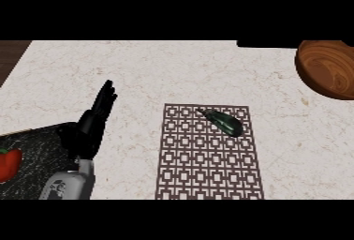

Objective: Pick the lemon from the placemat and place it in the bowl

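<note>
Pale speckled stone counter (173, 70), filling nearly the whole view. Near centre, toward five o'clock, a brown lattice-patterned placemat (210, 159) lying flat, running down to six o'clock. At two o'clock, a wooden bowl (330, 68) resting on the surface, cut by the right edge. At eight o'clock, a dark marbled board (34, 154) set flat on the counter's lower left corner. At ten o'clock, dark wood beyond the counter's slanted edge.

The left hand (90, 127) rests open — fingers straight, pointing up — on its grey forearm (69, 185).
</note>
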Available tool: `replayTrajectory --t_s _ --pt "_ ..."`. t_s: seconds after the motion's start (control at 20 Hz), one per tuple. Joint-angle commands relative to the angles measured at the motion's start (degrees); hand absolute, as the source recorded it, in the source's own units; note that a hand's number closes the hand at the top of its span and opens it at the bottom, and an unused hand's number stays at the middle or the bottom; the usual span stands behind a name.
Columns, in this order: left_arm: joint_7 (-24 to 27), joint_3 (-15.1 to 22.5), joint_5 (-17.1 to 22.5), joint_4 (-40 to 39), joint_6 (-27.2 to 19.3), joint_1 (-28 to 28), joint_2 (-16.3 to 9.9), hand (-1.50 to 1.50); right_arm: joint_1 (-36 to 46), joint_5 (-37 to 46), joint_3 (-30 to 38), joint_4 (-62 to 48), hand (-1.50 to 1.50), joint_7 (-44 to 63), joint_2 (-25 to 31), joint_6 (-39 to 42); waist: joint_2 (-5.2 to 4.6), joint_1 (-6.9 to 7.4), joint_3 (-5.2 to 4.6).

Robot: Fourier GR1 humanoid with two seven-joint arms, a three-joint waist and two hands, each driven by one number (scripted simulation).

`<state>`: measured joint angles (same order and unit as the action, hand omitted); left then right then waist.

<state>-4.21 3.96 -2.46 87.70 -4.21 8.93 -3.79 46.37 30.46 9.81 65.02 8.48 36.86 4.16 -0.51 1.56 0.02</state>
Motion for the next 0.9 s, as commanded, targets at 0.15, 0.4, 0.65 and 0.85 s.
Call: replayTrajectory --t_s 0.15,0.4,0.65,0.85 --pt "0.49 -1.07 0.8 0.46 0.75 0.2 -0.39 0.0 4.1 5.9 1.75 -22.79 1.5 -13.16 1.17 -10.07 -0.08 0.2 0.03" --pt "0.68 -0.18 1.1 0.02 1.3 0.39 0.6 0.0 6.61 8.34 3.32 -36.91 1.5 -20.79 3.84 -15.24 -0.65 1.34 0.1" --pt "2.87 -1.61 1.63 -2.62 3.51 1.12 -1.52 0.0 8.08 9.02 4.81 -45.81 1.5 -24.03 5.0 -17.88 -0.91 1.69 0.12" --pt "0.86 0.97 -0.82 -1.32 0.31 1.73 1.43 0.0 7.49 4.51 8.39 -50.96 1.5 -26.86 7.63 -8.1 -1.13 1.85 0.25"
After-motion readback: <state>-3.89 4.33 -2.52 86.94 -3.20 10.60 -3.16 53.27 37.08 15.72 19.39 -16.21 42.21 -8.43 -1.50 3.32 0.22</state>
